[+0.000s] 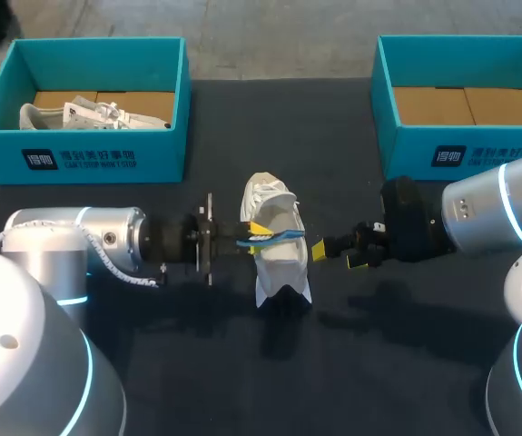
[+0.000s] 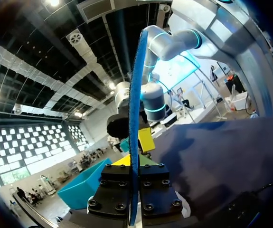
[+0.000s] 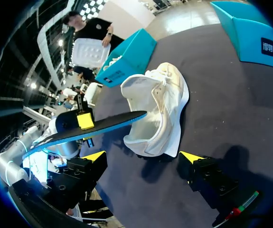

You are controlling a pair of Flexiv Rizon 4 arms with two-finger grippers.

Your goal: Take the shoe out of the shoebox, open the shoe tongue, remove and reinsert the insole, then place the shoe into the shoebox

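My left gripper (image 2: 134, 164) is pinched tight on the blue insole (image 2: 135, 109), whose far end reaches the shoe's opening. The white shoe (image 1: 277, 245) sits on the table (image 1: 197, 363) between the 2 shoeboxes (image 1: 97, 162) — my right gripper (image 3: 143, 159) stands wide just beside it, holding nothing.

bright overhead light, soft dark shadows

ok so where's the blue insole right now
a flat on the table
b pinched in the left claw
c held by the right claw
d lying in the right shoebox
b: the blue insole runs edge-on between the two fingers of the left claw, which is shut on it, up off the table beside the white shoe.
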